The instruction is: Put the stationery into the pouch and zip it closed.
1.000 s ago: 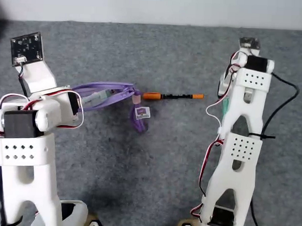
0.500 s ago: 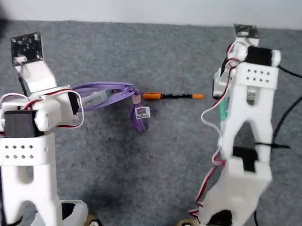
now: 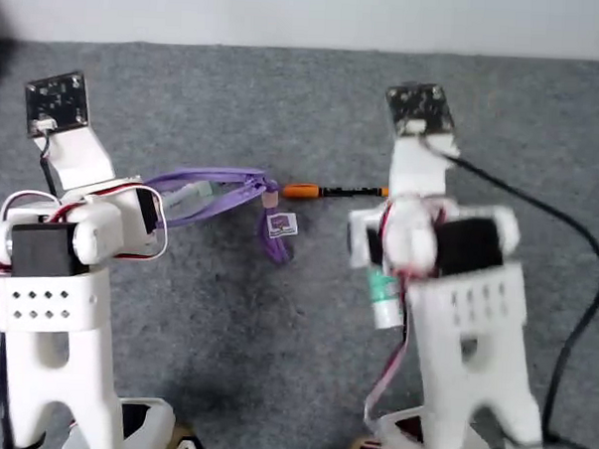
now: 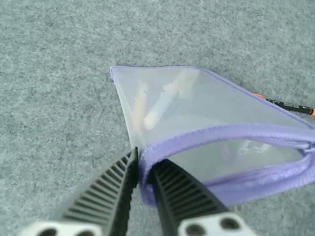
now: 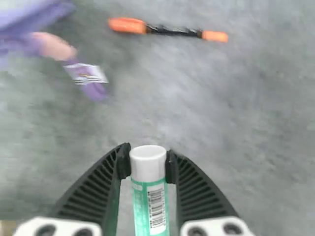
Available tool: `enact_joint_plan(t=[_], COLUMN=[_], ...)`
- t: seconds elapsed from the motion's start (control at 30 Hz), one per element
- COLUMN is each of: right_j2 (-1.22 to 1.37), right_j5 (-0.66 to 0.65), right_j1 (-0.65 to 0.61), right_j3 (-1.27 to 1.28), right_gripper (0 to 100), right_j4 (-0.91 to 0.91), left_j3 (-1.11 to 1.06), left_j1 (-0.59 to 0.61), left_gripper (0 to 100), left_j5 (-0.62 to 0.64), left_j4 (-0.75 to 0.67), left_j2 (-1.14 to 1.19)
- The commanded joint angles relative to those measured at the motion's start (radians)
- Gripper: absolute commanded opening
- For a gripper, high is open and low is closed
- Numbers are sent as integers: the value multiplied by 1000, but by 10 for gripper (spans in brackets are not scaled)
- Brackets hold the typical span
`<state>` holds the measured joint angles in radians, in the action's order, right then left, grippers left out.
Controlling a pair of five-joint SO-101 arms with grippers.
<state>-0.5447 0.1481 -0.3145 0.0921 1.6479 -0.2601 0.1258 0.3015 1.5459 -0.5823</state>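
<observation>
Pouch (image 4: 206,113) corner pinched in your left pincer (image 4: 141,160); your right pincer (image 5: 147,152) grips a green glue stick (image 5: 147,196), the orange pen (image 5: 167,30) lying beside it on the counter (image 5: 256,98).

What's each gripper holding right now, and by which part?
The left gripper pinches the pouch by its purple zipper edge at one end. The right gripper clamps the glue stick at its white-capped end.

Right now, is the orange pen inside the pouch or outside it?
Outside. The orange pen lies bare on the grey table, beside the zip end of the purple pouch.
</observation>
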Motion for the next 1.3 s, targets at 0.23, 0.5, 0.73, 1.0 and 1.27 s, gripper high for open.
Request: enact_joint_plan(t=[0.23,0.5,0.73,1.0,1.27], right_j2=[-443,-521,-463,-263,-38], right_j5=[109,109,75,-20,-20], right_j1=[-262,-372,-426,-438,-455], right_j3=[325,460,460,460,460], right_gripper=[8,8,8,8,8], right_j4=[-443,-835,-1116,-1478,-1672], left_j3=[18,116,119,119,117], left_j1=[0,0,-2,2,6], left_gripper=[14,15,15,15,15], left_j5=[-11,-5,-5,-5,-5], left_j4=[-18,-14,-18,-20,-34], left_j2=[0,8,8,9,9])
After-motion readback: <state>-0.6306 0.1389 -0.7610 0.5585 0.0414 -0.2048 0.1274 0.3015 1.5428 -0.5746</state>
